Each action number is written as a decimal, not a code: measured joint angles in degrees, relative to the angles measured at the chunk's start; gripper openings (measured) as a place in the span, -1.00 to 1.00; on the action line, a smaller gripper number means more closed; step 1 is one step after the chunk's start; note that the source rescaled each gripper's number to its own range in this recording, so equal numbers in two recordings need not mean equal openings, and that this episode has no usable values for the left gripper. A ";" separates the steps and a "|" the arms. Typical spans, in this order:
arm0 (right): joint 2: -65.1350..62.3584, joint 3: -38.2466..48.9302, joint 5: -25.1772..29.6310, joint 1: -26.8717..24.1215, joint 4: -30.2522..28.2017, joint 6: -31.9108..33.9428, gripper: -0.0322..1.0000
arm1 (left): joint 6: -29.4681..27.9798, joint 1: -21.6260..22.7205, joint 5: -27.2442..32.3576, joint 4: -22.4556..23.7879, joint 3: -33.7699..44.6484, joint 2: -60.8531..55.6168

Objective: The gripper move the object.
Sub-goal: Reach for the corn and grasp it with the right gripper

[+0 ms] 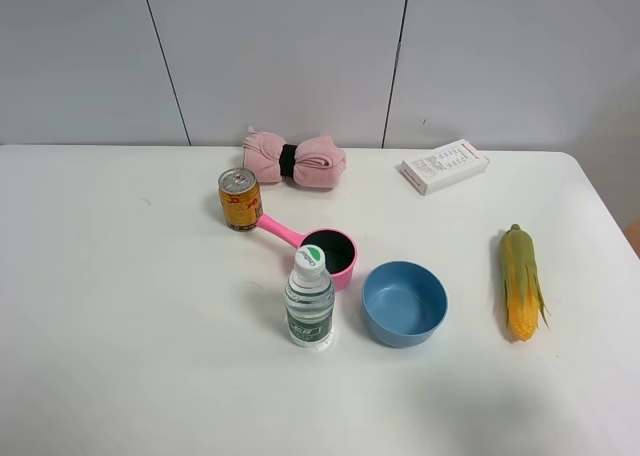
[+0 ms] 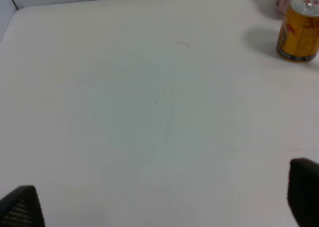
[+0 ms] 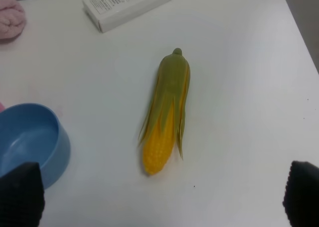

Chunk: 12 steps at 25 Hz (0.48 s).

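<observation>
The toy corn cob [image 1: 522, 281] lies on the white table at the right, green stem end pointing to the back, yellow tip to the front. The right wrist view shows it [image 3: 167, 115] lying ahead of my right gripper [image 3: 162, 194], whose black fingertips [image 3: 20, 194] stand wide apart, open and empty, not touching the cob. My left gripper [image 2: 162, 202] is open and empty over bare table on the left side. Neither arm shows in the exterior high view.
A blue bowl [image 1: 404, 303] sits left of the corn. A water bottle [image 1: 309, 298], a pink scoop [image 1: 322, 248], a gold can [image 1: 240, 198], a pink cloth bundle [image 1: 294, 160] and a white box [image 1: 442, 166] stand around the middle and back.
</observation>
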 joint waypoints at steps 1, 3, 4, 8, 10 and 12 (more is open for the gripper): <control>0.00 0.00 0.00 0.00 0.00 0.00 0.87 | 0.00 0.00 0.00 0.00 0.00 0.00; 0.00 0.00 0.00 0.00 0.00 0.00 0.87 | 0.00 0.00 0.00 0.00 0.00 0.00; 0.00 0.00 0.00 0.00 0.00 0.00 0.87 | 0.00 0.00 0.00 0.00 0.00 0.00; 0.00 0.00 0.00 0.00 0.00 0.00 0.87 | 0.00 0.00 0.00 0.00 0.00 0.00; 0.00 0.00 0.00 0.00 0.00 0.00 0.87 | 0.00 0.00 0.00 0.00 0.00 0.00; 0.00 0.00 0.00 0.00 0.00 0.00 0.87 | 0.00 0.00 0.00 0.00 0.00 0.00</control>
